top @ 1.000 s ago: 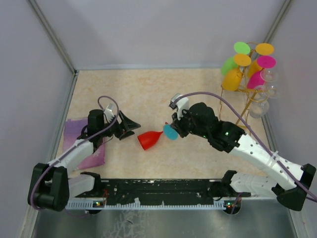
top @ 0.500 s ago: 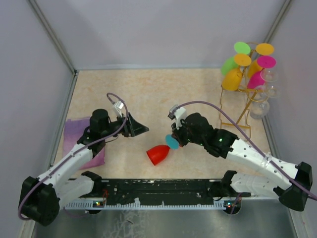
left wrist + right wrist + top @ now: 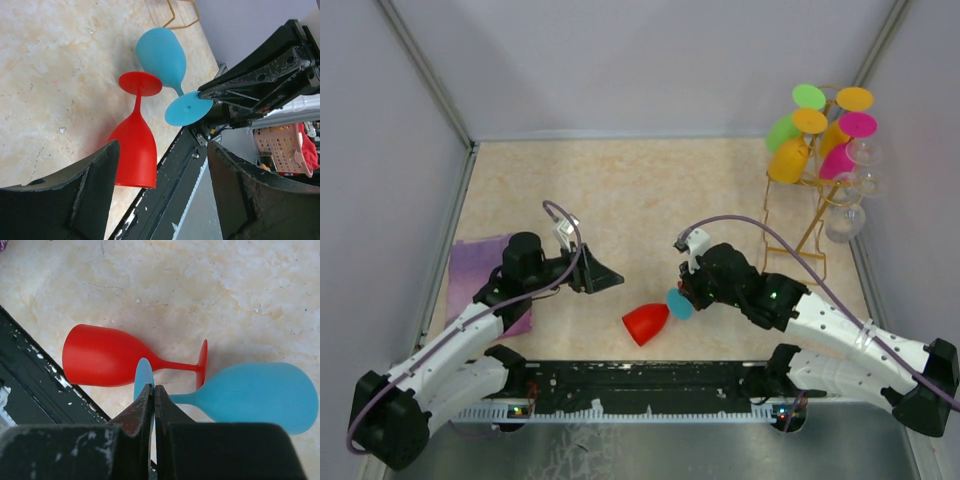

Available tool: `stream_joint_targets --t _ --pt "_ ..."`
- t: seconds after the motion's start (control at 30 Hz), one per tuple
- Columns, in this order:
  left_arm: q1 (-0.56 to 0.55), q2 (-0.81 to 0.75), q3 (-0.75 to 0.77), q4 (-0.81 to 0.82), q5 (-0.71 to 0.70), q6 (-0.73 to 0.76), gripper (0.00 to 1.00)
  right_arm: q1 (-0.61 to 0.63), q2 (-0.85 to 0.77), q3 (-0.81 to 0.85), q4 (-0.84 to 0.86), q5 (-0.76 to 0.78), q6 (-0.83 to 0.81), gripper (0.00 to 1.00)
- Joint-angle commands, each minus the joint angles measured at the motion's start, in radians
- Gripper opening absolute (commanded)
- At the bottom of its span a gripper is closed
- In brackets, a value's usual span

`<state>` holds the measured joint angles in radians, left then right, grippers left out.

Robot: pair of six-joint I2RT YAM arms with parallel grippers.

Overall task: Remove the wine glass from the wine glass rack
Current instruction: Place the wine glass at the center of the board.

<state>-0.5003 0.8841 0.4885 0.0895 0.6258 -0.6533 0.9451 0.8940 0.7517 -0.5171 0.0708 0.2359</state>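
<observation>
Right tool (image 3: pixel 153 389) pinches blue wine glass (image 3: pixel 260 397) by foot; bowl beyond fingertips.

**Inventory by kind, top view**

Coloured wine glasses: six in all. Two are at lower centre of the frame, one red glass (image 3: pixel 646 323) and one blue glass (image 3: pixel 679 303). Four hang at upper right on the wine glass rack (image 3: pixel 817 213): one green glass (image 3: pixel 783 131), one yellow-orange glass (image 3: pixel 788 160), one deeper orange glass (image 3: pixel 834 134) and one magenta glass (image 3: pixel 838 162).

Clear glasses (image 3: pixel 844 220), far right: three appear, but their outlines overlap, so the count is uncertain.

Racks: one.

Purple cloth (image 3: pixel 480 265), left of centre: one.

Robot arms: two, the left arm (image 3: pixel 460 328) at lower left and the right arm (image 3: pixel 840 325) at lower right.
</observation>
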Motion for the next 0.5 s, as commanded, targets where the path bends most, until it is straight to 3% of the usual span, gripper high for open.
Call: stream_joint_targets --t 0.0,0.3,0.47 --pt "-0.036 -0.024 0.012 -0.023 0.015 0.038 0.76 0.001 -0.010 0.016 0.033 0.024 0.022 0.00" --pt "-0.093 -0.073 0.008 0.072 -0.016 0.088 0.77 0.002 -0.020 0.061 0.001 0.048 0.008 0.00" --pt "-0.106 -0.067 -0.094 0.443 0.074 0.142 0.78 0.003 -0.034 0.120 -0.009 0.047 -0.035 0.00"
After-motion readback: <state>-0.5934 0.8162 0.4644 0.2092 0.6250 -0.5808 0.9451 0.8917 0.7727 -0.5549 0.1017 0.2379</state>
